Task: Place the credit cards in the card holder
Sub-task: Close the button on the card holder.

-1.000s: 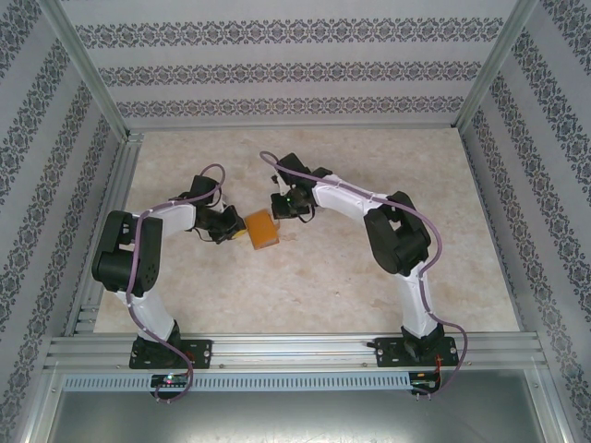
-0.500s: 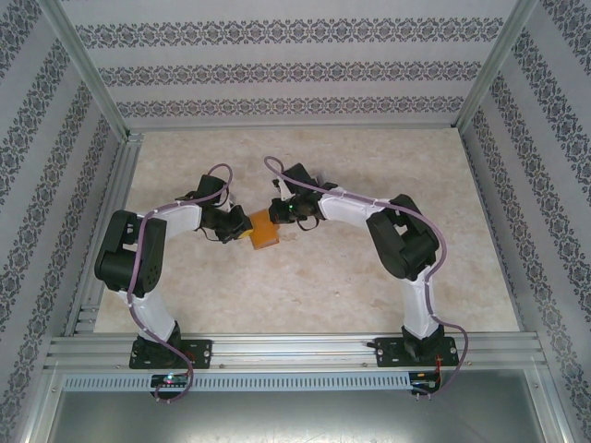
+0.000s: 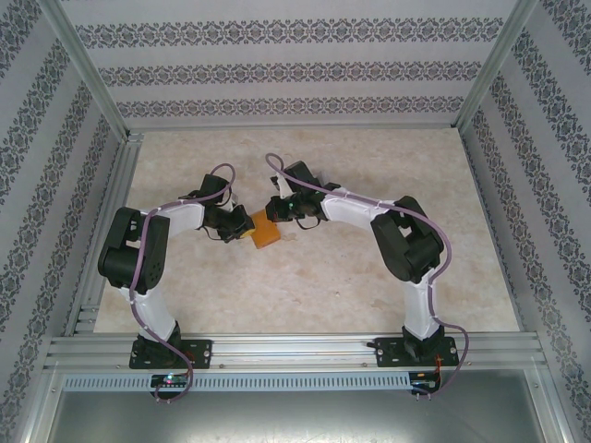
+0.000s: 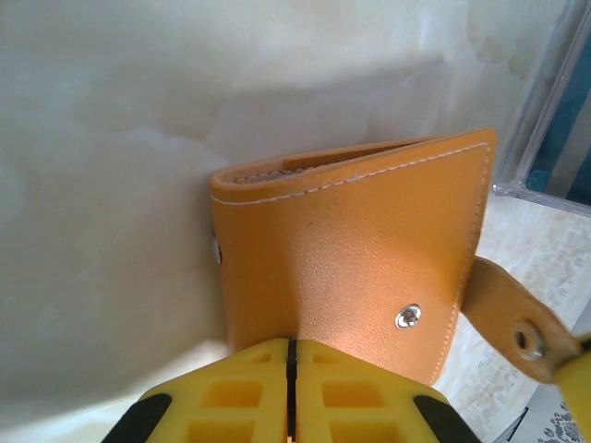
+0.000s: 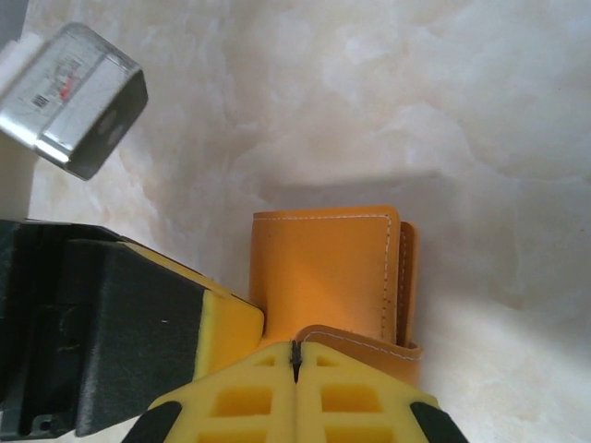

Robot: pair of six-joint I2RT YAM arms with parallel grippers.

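Marbled beige tabletop [image 3: 369, 277] lies beneath us, with patterned wallpaper on the walls around. Both our arms bend inward and meet mid-table at the orange card holder [image 3: 265, 232], held between them. Our left gripper [image 4: 291, 365] pinches its lower edge with the jaws pressed together, and our right gripper [image 5: 295, 355] clamps its folded flap likewise. A silver box [image 5: 74, 97] carries a label too small to read.
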